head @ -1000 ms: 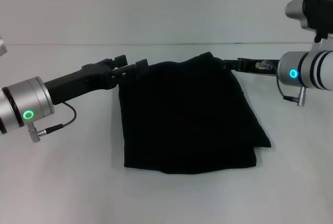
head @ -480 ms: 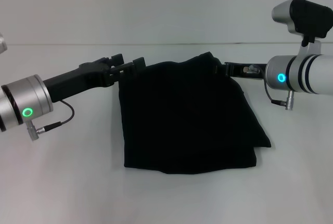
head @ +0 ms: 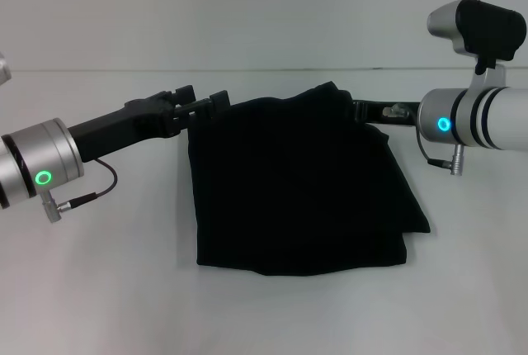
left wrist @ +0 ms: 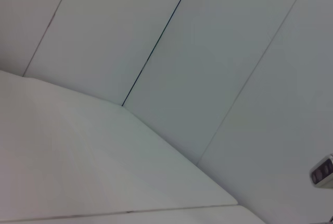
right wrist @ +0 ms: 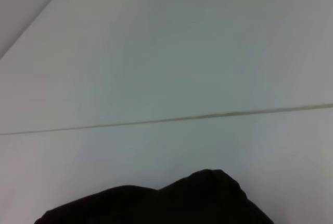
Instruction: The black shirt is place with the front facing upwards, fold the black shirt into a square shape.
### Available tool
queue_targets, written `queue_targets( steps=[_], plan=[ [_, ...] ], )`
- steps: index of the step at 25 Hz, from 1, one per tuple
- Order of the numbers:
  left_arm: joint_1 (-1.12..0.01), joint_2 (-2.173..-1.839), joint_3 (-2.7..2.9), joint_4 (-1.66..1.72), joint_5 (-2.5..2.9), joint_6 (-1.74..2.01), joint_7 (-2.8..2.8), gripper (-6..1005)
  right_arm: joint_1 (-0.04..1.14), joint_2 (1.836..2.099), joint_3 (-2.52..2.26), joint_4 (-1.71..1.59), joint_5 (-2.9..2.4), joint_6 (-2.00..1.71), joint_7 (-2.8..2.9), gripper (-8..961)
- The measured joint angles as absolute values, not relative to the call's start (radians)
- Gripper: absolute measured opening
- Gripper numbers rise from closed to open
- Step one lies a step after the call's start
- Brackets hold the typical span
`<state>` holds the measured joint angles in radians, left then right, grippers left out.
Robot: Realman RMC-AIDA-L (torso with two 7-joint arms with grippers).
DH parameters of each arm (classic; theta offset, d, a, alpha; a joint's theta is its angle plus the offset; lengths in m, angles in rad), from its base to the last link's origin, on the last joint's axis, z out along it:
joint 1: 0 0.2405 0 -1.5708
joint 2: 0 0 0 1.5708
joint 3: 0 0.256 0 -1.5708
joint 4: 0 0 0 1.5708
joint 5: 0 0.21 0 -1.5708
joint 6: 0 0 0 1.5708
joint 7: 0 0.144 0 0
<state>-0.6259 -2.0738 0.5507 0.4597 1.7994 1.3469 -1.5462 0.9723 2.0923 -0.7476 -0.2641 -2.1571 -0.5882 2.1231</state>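
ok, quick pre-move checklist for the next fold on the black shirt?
1. Left claw at the far left corner of the black soft-fabric shirt: ok.
2. Right claw at the far right corner: ok.
3. Firm grip on the fabric at both claws: not yet, the left is open; cannot tell for the right, fingers merge with the dark cloth.
4. Shirt already folded into a compact block on the white table: ok.
5. Edges square: not ok, the right side flares out toward the near edge and the far edge bunches up.
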Motion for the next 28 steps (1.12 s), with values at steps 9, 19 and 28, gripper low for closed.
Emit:
queue_targets(
  steps=[9, 19, 28],
  plan=[
    [-0.626, -2.074, 0.551, 0.458, 1.799, 1.347, -1.548, 947, 0.928, 2.088, -0.741, -0.301, -2.091, -0.623, 2.099, 39],
    [-0.63, -2.081, 0.562, 0.459, 1.8, 1.347, -1.544, 947, 0.837, 2.076, -0.739, -0.349, -2.003, -0.724, 2.11, 41],
    [-0.635, -2.083, 0.567, 0.455, 1.801, 1.323, -1.542, 947, 0.806, 2.069, -0.739, -0.394, -1.995, -0.797, 2.1, 64]
  ],
)
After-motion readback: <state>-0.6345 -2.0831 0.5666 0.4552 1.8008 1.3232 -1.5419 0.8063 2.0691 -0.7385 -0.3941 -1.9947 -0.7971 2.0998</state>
